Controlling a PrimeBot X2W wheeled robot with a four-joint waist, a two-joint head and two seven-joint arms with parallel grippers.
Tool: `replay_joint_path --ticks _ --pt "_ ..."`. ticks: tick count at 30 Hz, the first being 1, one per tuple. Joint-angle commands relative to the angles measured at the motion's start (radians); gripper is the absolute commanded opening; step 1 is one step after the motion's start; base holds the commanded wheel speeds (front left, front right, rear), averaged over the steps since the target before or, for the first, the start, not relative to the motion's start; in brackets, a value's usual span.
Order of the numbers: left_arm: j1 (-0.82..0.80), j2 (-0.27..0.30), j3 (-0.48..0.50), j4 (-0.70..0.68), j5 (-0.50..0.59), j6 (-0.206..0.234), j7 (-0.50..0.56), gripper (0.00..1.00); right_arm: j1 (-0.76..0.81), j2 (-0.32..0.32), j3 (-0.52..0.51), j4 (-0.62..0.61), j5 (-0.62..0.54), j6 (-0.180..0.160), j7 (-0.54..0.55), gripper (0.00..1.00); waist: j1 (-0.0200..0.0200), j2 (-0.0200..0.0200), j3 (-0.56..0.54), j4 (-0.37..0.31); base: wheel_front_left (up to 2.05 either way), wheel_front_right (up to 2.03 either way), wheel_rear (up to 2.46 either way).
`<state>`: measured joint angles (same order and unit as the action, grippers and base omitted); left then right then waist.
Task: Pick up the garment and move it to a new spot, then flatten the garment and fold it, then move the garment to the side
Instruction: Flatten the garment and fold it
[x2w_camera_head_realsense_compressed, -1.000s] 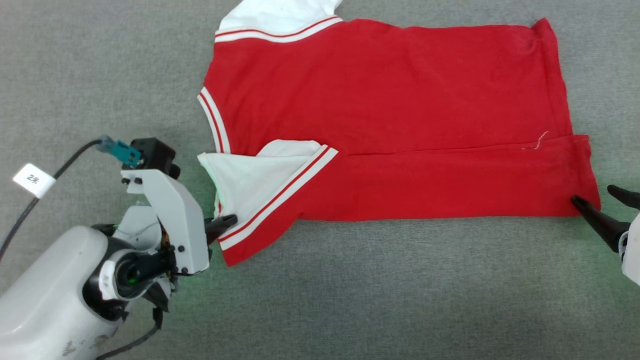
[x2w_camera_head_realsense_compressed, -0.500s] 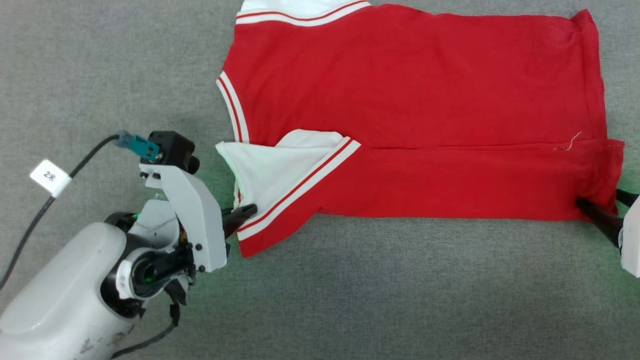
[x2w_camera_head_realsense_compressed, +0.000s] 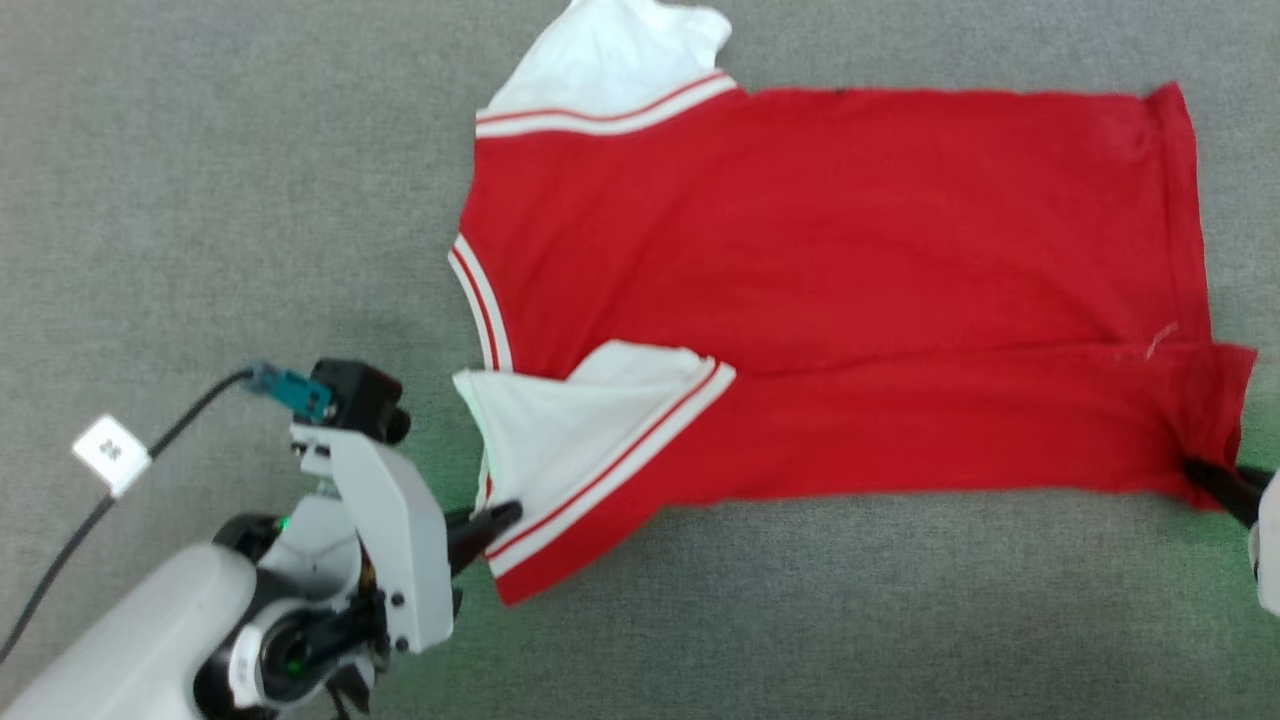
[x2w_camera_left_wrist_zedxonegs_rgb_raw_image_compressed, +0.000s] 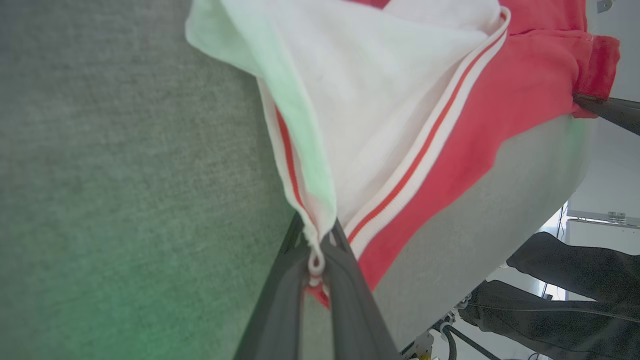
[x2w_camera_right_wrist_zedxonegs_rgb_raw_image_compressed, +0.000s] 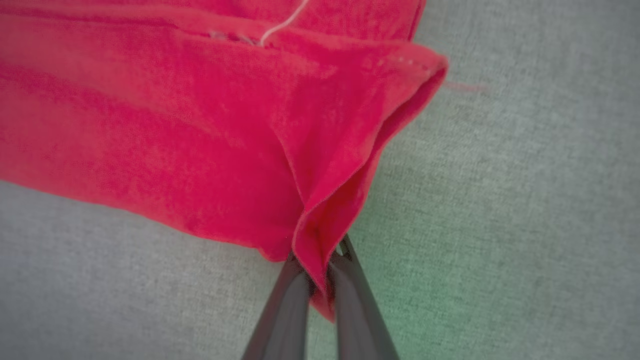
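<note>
We see the garment (x2w_camera_head_realsense_compressed: 830, 250) spread flat on the grey tabletop (x2w_camera_head_realsense_compressed: 200, 200), filling the upper and middle right of the head view, collar end toward the left of the frame and hem toward the right. Its near long edge is folded over the red body as a band along the lower side. The near white sleeve (x2w_camera_head_realsense_compressed: 570, 420) lies turned in on top, and the far white sleeve (x2w_camera_head_realsense_compressed: 620, 60) sticks out at the top of the frame. Our left gripper (x2w_camera_head_realsense_compressed: 505, 515), at lower left, is clenched on the garment's near shoulder corner, and the left wrist view shows the fabric edge pinched between the dark fingers. Our right gripper (x2w_camera_head_realsense_compressed: 1200, 475), at the right edge, is clamped on the near hem corner, where the red cloth gathers into a small pleat. A white tag (x2w_camera_head_realsense_compressed: 110, 452) sits on the black cable (x2w_camera_head_realsense_compressed: 195, 405) at the left.
</note>
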<state>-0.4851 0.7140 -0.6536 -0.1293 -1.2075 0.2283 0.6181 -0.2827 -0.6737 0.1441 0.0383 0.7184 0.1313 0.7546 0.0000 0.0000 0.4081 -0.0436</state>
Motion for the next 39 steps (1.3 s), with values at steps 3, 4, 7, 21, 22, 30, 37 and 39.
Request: replay_joint_path --ticks 3,4,7,21,22,30,37,39 --pt "0.056 0.025 0.003 -0.054 -0.008 0.021 -0.014 0.0 0.065 -0.016 -0.01 -0.013 0.013 -0.001 0.028 0.0 0.0 0.0 -0.018 0.006 0.0 0.0 0.0" --pt "0.072 0.031 0.002 -0.073 -0.011 0.024 -0.016 0.0 0.081 -0.021 -0.016 -0.019 0.018 -0.001 0.036 0.0 0.0 0.0 -0.021 0.007 0.0 0.0 0.0" --pt "0.116 0.049 -0.001 -0.123 -0.014 0.038 -0.024 0.0 0.128 -0.029 -0.034 -0.039 0.03 -0.001 0.056 0.0 0.0 0.0 -0.03 0.012 0.0 0.0 0.0" --pt "0.147 0.096 0.06 -0.193 0.039 0.056 -0.13 1.0 0.153 0.083 -0.222 -0.144 0.0 -0.001 -0.07 1.0 0.0 0.0 -0.088 0.026 0.0 0.0 0.0" --pt "0.136 0.105 0.08 -0.2 0.043 0.061 -0.141 1.0 0.148 0.097 -0.235 -0.163 -0.006 -0.001 -0.084 1.0 0.0 0.0 -0.093 0.024 0.0 0.0 0.0" --pt "-0.105 0.114 0.104 -0.079 0.195 0.031 -0.167 1.0 0.086 0.199 -0.183 -0.282 -0.083 -0.001 -0.182 1.0 0.0 0.0 -0.086 -0.018 0.0 0.0 0.0" --pt "-0.376 0.014 0.081 0.197 0.254 -0.051 -0.148 1.0 0.032 0.246 -0.093 -0.276 -0.119 -0.001 -0.244 1.0 0.0 0.0 -0.026 -0.092 0.0 0.0 0.0" --pt "-0.463 -0.012 0.065 0.296 0.283 -0.085 -0.147 1.0 0.014 0.258 -0.073 -0.264 -0.119 -0.001 -0.266 1.0 0.0 0.0 0.001 -0.126 0.0 0.0 0.0"
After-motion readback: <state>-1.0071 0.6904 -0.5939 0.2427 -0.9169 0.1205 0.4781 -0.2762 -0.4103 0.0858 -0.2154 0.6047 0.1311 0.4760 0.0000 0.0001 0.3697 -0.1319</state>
